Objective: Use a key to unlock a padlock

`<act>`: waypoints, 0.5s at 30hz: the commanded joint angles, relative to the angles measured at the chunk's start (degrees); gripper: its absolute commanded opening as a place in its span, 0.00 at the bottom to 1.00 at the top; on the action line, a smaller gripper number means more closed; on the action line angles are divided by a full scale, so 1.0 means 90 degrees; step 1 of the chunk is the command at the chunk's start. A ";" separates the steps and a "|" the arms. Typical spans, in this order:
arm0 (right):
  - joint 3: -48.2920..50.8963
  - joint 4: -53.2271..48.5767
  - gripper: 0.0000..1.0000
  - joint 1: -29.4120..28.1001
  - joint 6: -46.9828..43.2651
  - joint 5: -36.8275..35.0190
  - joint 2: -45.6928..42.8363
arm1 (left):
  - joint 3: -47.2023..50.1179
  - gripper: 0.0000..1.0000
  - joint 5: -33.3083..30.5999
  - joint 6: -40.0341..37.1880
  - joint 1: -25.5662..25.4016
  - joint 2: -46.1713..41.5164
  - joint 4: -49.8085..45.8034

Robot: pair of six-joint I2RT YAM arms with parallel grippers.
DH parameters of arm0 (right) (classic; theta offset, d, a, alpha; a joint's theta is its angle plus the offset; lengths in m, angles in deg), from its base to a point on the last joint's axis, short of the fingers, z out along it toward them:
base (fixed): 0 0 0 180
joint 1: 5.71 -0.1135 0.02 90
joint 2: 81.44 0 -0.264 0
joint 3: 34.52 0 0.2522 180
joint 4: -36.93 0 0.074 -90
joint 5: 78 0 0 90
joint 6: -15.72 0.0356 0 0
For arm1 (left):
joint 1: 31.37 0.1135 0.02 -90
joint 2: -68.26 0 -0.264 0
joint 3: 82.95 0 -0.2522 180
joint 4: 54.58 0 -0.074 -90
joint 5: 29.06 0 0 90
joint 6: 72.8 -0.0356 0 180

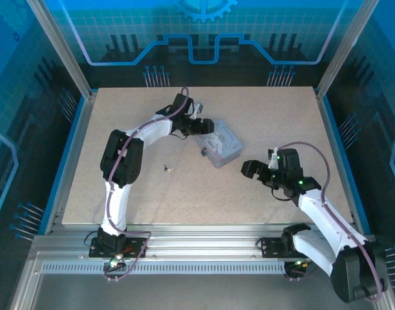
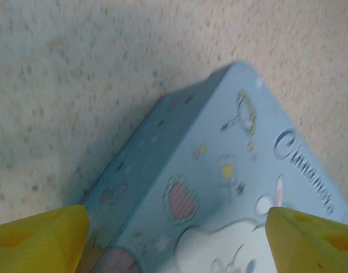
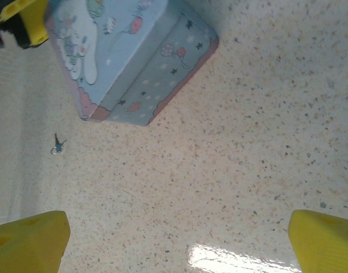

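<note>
Wide-apart left fingers (image 2: 37, 239) sit above blue tin (image 2: 219, 170), right fingers (image 3: 25, 242) spread open over table (image 3: 248, 142), key (image 3: 57, 145) near tin.

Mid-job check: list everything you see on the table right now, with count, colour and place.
tin box: one, pale blue with cartoon print, middle of the table.
padlock: one, dark, at the tin's left edge; too small for detail.
key: one, silvery-grey, on bare table left of the tin, apart from it.
table: one, speckled beige.
left gripper: yellow fingers, open, over the back-left end of the tin.
right gripper: yellow fingers, open, over bare table right of the tin.
</note>
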 commanded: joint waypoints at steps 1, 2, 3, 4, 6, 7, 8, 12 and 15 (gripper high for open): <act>-0.0216 0.0274 0.95 -0.0057 0.0105 0.0271 0.0454 | 0.0622 0.80 0.0400 0.0166 -0.0094 -0.0643 0.0391; -0.0281 0.0328 0.94 -0.0064 0.0102 0.0326 0.0621 | 0.0816 0.80 0.0390 0.0220 -0.0132 -0.0778 0.0531; -0.0369 0.0363 0.91 -0.0072 0.0106 0.0383 0.0812 | 0.1044 0.80 0.0380 0.0301 -0.0162 -0.0915 0.0693; -0.0453 0.0411 0.89 -0.0074 0.0094 0.0443 0.0990 | 0.1252 0.79 0.0386 0.0388 -0.0186 -0.1041 0.0845; -0.0586 0.0519 0.83 -0.0077 0.0091 0.0541 0.1295 | 0.1605 0.77 0.0406 0.0554 -0.0224 -0.1254 0.1104; -0.0662 0.0568 0.81 -0.0084 0.0083 0.0585 0.1449 | 0.1773 0.76 0.0408 0.0607 -0.0245 -0.1357 0.1240; -0.0723 0.0616 0.79 -0.0086 0.0078 0.0621 0.1587 | 0.1906 0.75 0.0423 0.0656 -0.0269 -0.1436 0.1328; -0.0979 0.0762 0.72 -0.0106 0.0060 0.0676 0.2141 | 0.2394 0.70 0.0409 0.0841 -0.0380 -0.1726 0.1599; -0.1234 0.0777 0.67 -0.0108 0.0017 0.0712 0.2585 | 0.2889 0.67 0.0379 0.1104 -0.0413 -0.1960 0.2014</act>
